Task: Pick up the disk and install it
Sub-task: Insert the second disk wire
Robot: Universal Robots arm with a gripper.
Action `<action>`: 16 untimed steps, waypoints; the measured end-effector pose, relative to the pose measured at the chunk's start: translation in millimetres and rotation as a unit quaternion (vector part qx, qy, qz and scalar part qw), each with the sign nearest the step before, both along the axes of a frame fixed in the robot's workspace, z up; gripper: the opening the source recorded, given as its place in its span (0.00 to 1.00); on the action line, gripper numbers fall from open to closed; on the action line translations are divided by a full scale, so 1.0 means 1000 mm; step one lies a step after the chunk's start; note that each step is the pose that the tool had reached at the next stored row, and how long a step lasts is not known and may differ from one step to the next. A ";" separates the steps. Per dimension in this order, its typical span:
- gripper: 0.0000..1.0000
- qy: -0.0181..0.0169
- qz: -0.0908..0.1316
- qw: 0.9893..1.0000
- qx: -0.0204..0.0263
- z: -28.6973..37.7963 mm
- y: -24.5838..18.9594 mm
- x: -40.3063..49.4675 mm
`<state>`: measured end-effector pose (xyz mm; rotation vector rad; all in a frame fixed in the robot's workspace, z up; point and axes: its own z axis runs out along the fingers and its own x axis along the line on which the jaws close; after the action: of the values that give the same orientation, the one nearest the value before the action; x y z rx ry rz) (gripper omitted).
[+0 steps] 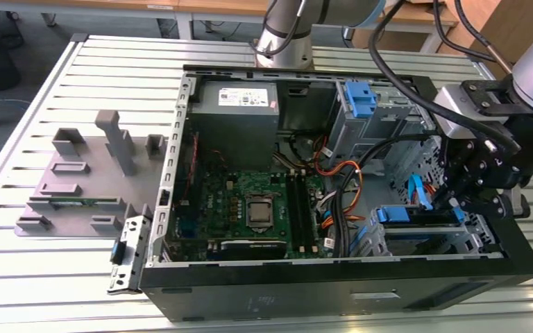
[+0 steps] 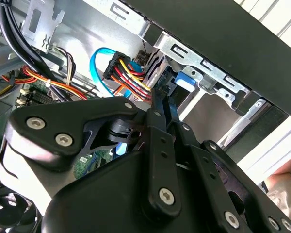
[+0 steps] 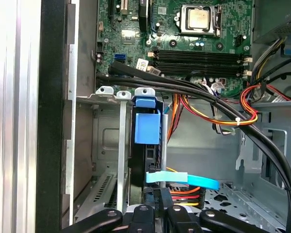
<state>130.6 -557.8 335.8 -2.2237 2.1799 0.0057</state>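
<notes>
While the open computer case lies on the slatted table, the disk stands edgewise in its drive cage beside the motherboard. The gripper is clenched on the disk's rear edge. Judgement: push squarely along the rails, clear of the cables.

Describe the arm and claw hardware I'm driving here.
In the exterior view the arm is a silver-grey tube, black cables trailing to the wrist. The claw is matte black: flat linkage bars joined by round silver screw heads, tapering to slim black fingers in the second wrist view.
</notes>
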 end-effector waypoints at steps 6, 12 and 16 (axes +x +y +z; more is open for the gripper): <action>0.17 0.000 0.000 1.000 0.000 -0.0005 -0.0001 -0.0013; 0.17 0.000 -0.001 1.000 0.000 -0.0022 -0.0001 -0.0014; 0.17 0.000 -0.001 1.000 -0.001 -0.0026 -0.0002 -0.0014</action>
<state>129.1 -557.9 333.2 -2.2211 2.1837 0.0044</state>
